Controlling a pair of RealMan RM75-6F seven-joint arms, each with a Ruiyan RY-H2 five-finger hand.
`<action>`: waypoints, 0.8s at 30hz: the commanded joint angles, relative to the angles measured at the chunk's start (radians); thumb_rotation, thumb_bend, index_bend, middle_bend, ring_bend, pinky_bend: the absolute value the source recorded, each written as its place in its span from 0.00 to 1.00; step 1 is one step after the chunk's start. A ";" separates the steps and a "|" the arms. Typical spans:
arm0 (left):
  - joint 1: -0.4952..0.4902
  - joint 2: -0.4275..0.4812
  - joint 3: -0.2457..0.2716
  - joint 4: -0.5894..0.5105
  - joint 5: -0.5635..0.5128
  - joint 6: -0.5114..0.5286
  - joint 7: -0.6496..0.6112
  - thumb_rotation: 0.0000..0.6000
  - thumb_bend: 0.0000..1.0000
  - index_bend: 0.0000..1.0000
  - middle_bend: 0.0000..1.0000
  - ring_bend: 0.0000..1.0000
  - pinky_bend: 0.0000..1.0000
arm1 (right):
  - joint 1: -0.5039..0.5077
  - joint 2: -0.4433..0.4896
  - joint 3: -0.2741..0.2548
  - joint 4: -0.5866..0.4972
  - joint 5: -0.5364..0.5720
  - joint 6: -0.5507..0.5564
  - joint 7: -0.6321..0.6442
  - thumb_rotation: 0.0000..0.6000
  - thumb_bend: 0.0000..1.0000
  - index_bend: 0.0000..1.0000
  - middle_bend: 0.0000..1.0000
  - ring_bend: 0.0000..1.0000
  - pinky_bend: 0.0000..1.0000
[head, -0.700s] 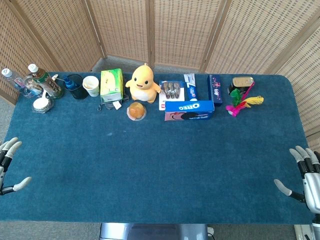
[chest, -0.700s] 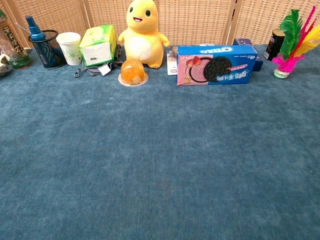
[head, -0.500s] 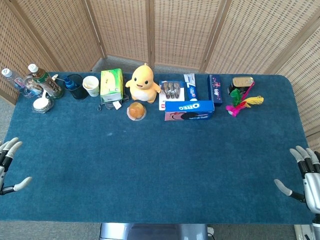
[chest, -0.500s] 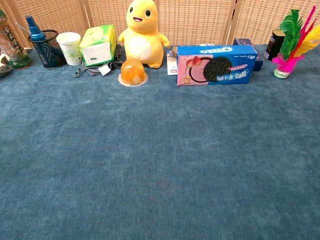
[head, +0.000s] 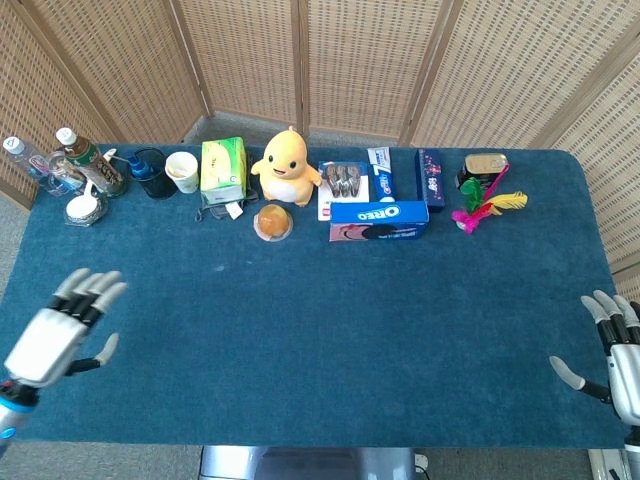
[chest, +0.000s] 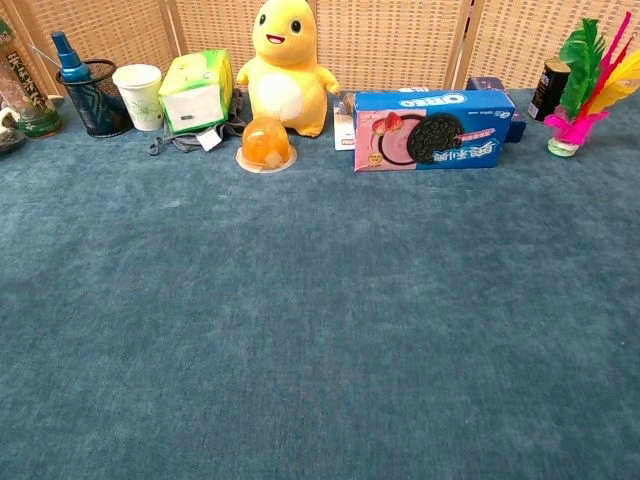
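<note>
My left hand (head: 62, 330) hovers over the near left part of the blue table (head: 330, 330), fingers spread and holding nothing. My right hand (head: 615, 355) sits at the near right edge, also spread and holding nothing. Neither hand shows in the chest view. A row of objects lines the far side: a yellow plush duck (head: 288, 165), a jelly cup (head: 273, 221), an Oreo box (head: 379, 218), a green tissue box (head: 222, 169). All lie far from both hands.
At far left stand two bottles (head: 85, 160), a small bowl (head: 84, 208), a black mesh cup (head: 150, 175) and a paper cup (head: 182, 170). A feather shuttlecock (head: 478, 207) and a can (head: 484, 166) sit far right. Wicker screens (head: 330, 60) stand behind.
My left hand has moved in from the table's left edge, rightward over the cloth. The right hand stays nearly still.
</note>
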 joint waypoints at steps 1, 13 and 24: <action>-0.099 -0.044 0.011 -0.026 0.117 -0.092 0.072 1.00 1.00 0.00 0.00 0.00 0.00 | -0.001 0.000 0.002 0.000 0.003 0.002 -0.001 0.01 0.00 0.08 0.00 0.00 0.00; -0.270 -0.150 0.058 -0.208 0.311 -0.361 0.324 1.00 1.00 0.00 0.00 0.00 0.00 | 0.000 0.001 0.007 0.009 0.020 -0.006 0.010 0.00 0.00 0.08 0.00 0.00 0.00; -0.323 -0.171 0.072 -0.214 0.382 -0.310 0.331 1.00 1.00 0.00 0.00 0.00 0.00 | -0.003 0.004 0.008 0.015 0.025 -0.006 0.019 0.00 0.00 0.08 0.00 0.00 0.00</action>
